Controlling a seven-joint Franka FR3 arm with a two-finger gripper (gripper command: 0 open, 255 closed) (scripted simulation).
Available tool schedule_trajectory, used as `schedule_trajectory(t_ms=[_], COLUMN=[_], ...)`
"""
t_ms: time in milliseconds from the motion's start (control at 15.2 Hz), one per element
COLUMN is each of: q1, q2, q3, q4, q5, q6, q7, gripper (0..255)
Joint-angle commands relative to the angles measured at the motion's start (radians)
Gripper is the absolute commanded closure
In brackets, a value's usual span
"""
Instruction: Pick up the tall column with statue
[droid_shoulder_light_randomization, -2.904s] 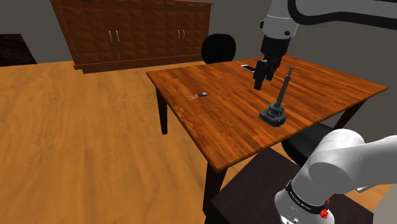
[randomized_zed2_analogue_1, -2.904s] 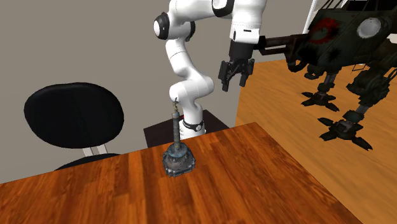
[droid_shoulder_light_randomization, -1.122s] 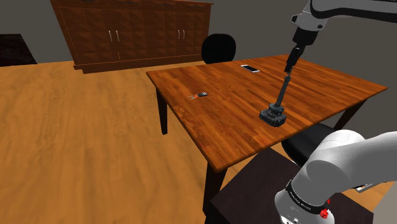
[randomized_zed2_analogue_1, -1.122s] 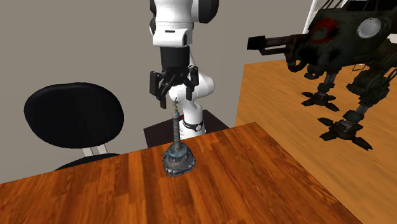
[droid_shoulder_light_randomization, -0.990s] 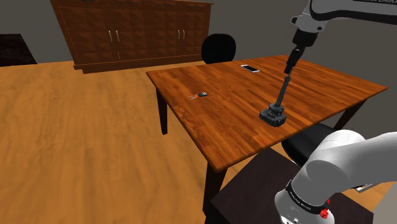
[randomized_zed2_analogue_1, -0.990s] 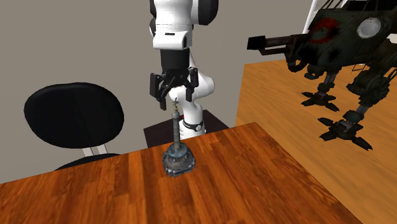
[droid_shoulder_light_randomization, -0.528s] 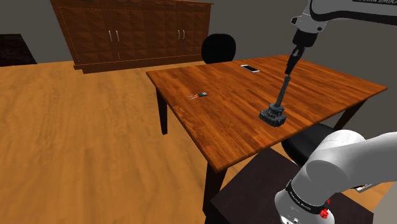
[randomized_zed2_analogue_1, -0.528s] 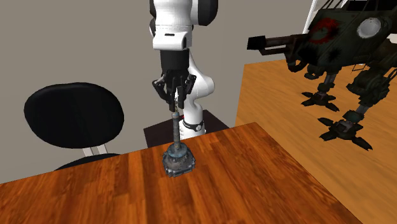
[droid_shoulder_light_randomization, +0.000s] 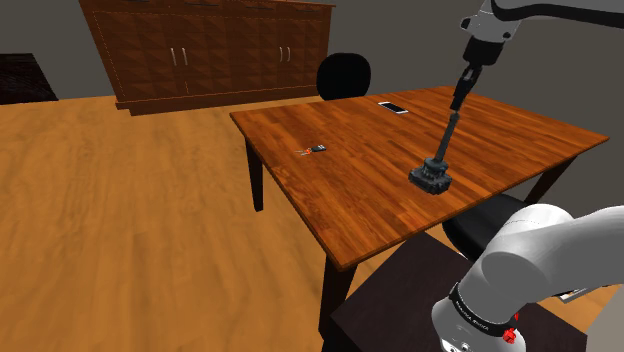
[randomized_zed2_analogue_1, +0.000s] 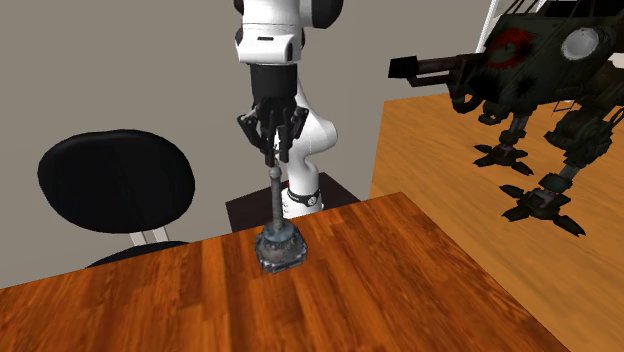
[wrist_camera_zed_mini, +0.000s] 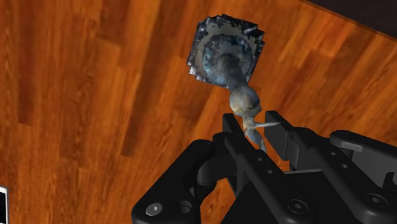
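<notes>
Grey-blue and mottled, the column (droid_shoulder_light_randomization: 446, 140) stands upright at the right of the shoulder view, on the brown wooden desk (droid_shoulder_light_randomization: 340, 190). Its square base lies low over the boards, and I cannot tell whether it touches them. The black hand (droid_shoulder_light_randomization: 460, 100) hangs from the upper right of that frame, straight above the base, gripping the column's top. In the wrist view the fingers (wrist_camera_zed_mini: 230, 130) are drawn in narrow on the thin statue at the tip of the column (wrist_camera_zed_mini: 226, 54), clasping it between them. In the second exterior view the hand (randomized_zed2_analogue_1: 274, 158) and column (randomized_zed2_analogue_1: 275, 210) form one vertical line at frame centre, with the white arm (randomized_zed2_analogue_1: 300, 120) behind.

Elsewhere on the desk, a white phone (droid_shoulder_light_randomization: 393, 107) lies near the far edge, well apart from the column. A black chair (droid_shoulder_light_randomization: 343, 75) stands behind the desk and a wooden sideboard (droid_shoulder_light_randomization: 210, 50) fills the upper left. A dark legged machine (randomized_zed2_analogue_1: 540, 90) sits in the second exterior view's upper right.
</notes>
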Motion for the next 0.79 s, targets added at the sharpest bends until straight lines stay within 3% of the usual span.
schedule_trajectory(t_ms=[0,726], q1=[0.003,0.015], q2=[0.009,0.065], q3=[0.004,0.015], q4=[0.035,0.201], q5=[0.005,0.024], q6=[-0.026,-0.135], q7=[-0.003,-0.022], gripper=[255,255])
